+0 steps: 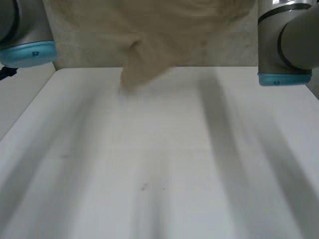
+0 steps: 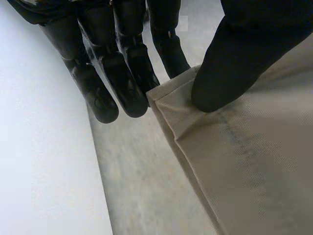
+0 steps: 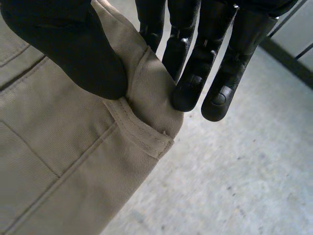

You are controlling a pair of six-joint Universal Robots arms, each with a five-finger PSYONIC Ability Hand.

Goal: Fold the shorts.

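- Above far desk point(image 1: 164, 169) edge: shorts point(image 1: 149, 45) held aloft.
- Pinched by fingers point(image 2: 127, 83) of left hand point(image 2: 239, 54) at corner, right hand point(image 3: 68, 44) at waistband.
- Likely spreading step; next: lower flat.

Above the desk's point(image 1: 159, 164) far edge the shorts point(image 1: 149, 45) are a blurred tan mass, their upper part cut off. The thumb of the left hand point(image 2: 117, 73) hides part of a hem corner. The thumb of the right hand point(image 3: 193, 68) covers some of the waistband.

Left hand point(image 2: 100, 44) pinched shorts point(image 2: 244, 166) corner, thumb point(image 2: 230, 63) against fingers point(image 2: 129, 90); cloth hung 5 o'clock from fingertips.
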